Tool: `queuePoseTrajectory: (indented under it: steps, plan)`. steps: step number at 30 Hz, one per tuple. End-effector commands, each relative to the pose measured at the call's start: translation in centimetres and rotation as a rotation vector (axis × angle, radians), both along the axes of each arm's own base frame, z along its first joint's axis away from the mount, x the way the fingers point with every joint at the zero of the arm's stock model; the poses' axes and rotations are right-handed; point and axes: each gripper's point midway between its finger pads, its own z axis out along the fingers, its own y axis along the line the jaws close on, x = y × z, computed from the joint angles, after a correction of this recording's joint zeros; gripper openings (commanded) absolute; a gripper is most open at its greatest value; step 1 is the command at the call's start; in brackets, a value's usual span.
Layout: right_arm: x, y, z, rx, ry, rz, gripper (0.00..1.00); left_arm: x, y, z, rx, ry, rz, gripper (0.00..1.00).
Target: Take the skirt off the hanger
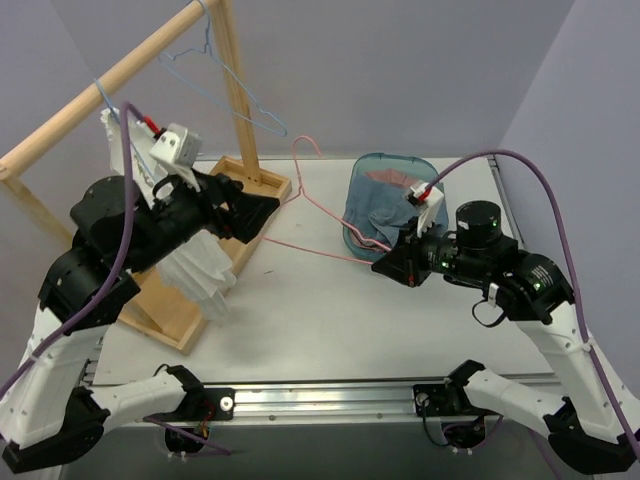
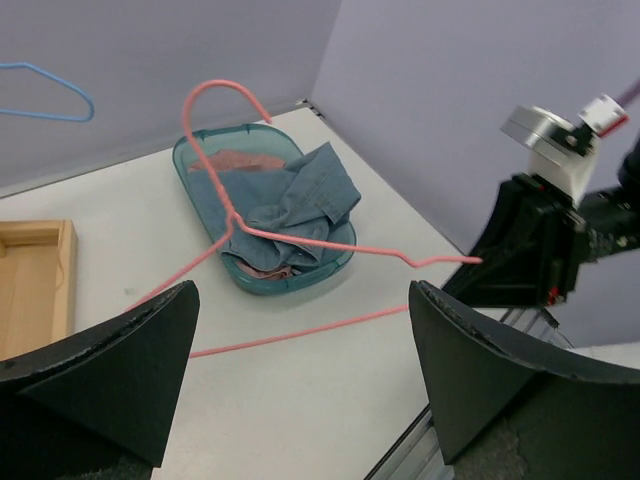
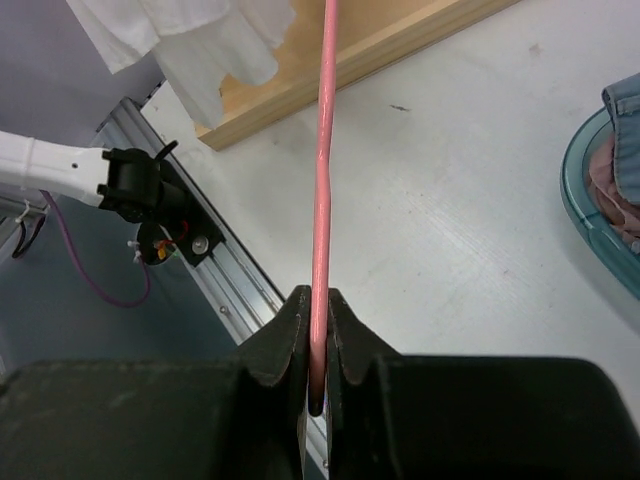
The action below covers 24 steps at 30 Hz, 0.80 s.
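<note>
My right gripper [image 1: 382, 265] is shut on one end of a pink wire hanger [image 1: 320, 250], seen gripped between the jaws in the right wrist view [image 3: 322, 200]. The hanger reaches across the table toward the wooden rack, with no cloth on it. A blue denim garment [image 1: 385, 215], which looks like the skirt, lies crumpled in a teal basket [image 1: 395, 158] over a pink cloth; it also shows in the left wrist view [image 2: 300, 195]. My left gripper [image 1: 265, 212] is open and empty, raised by the rack and facing the hanger [image 2: 225, 85].
A wooden rack with a flat base [image 1: 170, 310] stands at the left. A white garment [image 1: 200, 265] hangs from it beside my left arm. A bare blue hanger [image 1: 230, 85] hangs on the top rail. The table's metal front rail lies along its edge.
</note>
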Motion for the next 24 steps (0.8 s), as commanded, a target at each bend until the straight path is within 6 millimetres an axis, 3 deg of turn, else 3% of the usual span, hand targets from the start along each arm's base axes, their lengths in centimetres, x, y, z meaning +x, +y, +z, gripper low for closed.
queuePoseTrajectory:
  steps: [1, 2, 5, 6, 8, 9, 11, 12, 13, 16, 20, 21, 24]
  plan:
    - [2.3, 1.6, 2.4, -0.001, -0.095, 0.008, 0.00, -1.5, -0.1, -0.1, -0.040, -0.046, -0.065, 0.95]
    - [2.7, 2.1, 3.3, 0.006, -0.122, 0.020, 0.00, -1.4, -0.7, -2.7, -0.008, 0.010, -0.082, 0.99]
    - [4.4, 4.7, 3.7, 0.000, -0.143, 0.046, 0.00, -2.0, -0.5, -5.9, -0.020, 0.117, -0.074, 0.93]
    - [4.8, 5.4, 3.9, -0.005, -0.157, 0.052, 0.00, -1.9, -0.8, -8.4, -0.006, 0.168, -0.077, 0.93]
    - [5.4, 7.8, 3.3, -0.041, -0.157, 0.081, 0.00, -3.1, -0.5, -8.6, -0.066, 0.172, -0.094, 0.93]
    - [6.1, 8.2, 4.7, -0.045, -0.207, 0.071, 0.00, -3.3, -0.8, -10.8, -0.078, 0.234, -0.095, 0.93]
    - [7.6, 10.1, 4.0, -0.077, -0.208, 0.083, 0.00, -4.5, -0.7, -11.3, -0.115, 0.245, -0.126, 0.93]
    - [8.4, 10.4, 5.5, -0.067, -0.250, 0.075, 0.00, -4.8, -0.8, -12.0, -0.125, 0.273, -0.135, 0.95]
    - [9.7, 11.5, 4.7, -0.089, -0.248, 0.068, 0.00, -5.1, -1.0, -13.4, -0.113, 0.303, -0.148, 0.96]
    - [12.6, 13.2, 5.7, -0.104, -0.301, 0.049, 0.00, -6.1, -1.5, -14.9, -0.116, 0.355, -0.192, 0.97]
    - [16.0, 15.2, 6.9, -0.099, -0.381, 0.053, 0.00, -6.6, -0.5, -16.1, -0.120, 0.389, -0.145, 0.94]
    - [17.0, 16.2, 6.0, -0.115, -0.381, 0.060, 0.00, -6.5, -0.3, -16.2, -0.126, 0.393, -0.131, 0.94]
    - [18.8, 17.2, 8.6, -0.073, -0.461, 0.036, 0.00, -6.8, -0.5, -16.5, -0.152, 0.401, -0.146, 0.94]
